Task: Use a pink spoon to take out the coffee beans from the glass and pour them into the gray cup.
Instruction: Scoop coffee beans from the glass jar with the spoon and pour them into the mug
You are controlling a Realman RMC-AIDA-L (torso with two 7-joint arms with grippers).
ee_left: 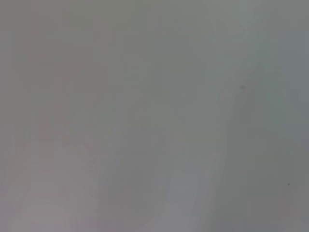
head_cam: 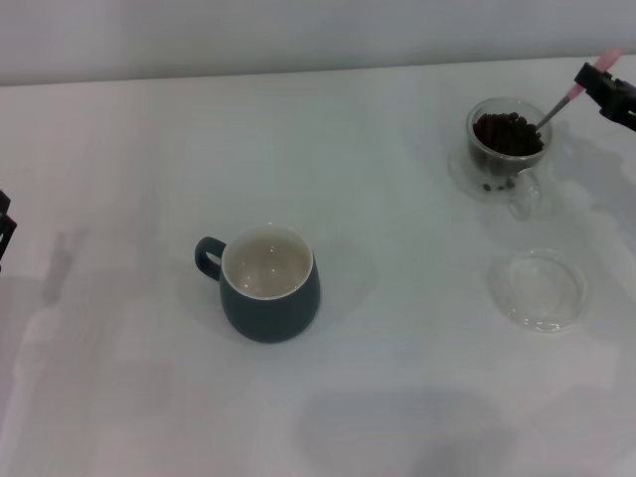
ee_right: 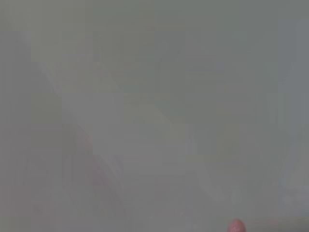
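The glass [head_cam: 507,149] stands at the far right of the table, holding dark coffee beans [head_cam: 507,134]. The pink spoon [head_cam: 571,92] slants down into the glass, its bowl end among the beans. My right gripper [head_cam: 599,79] is shut on the spoon's pink handle at the right edge of the head view. The pink handle tip [ee_right: 236,225] also shows in the right wrist view. The gray cup [head_cam: 266,283] stands near the table's middle, its cream inside bare, handle pointing left. My left gripper [head_cam: 5,231] is only just visible at the left edge.
A flat shallow clear glass dish [head_cam: 538,288] lies on the white table, in front of the glass. The left wrist view shows only bare pale surface.
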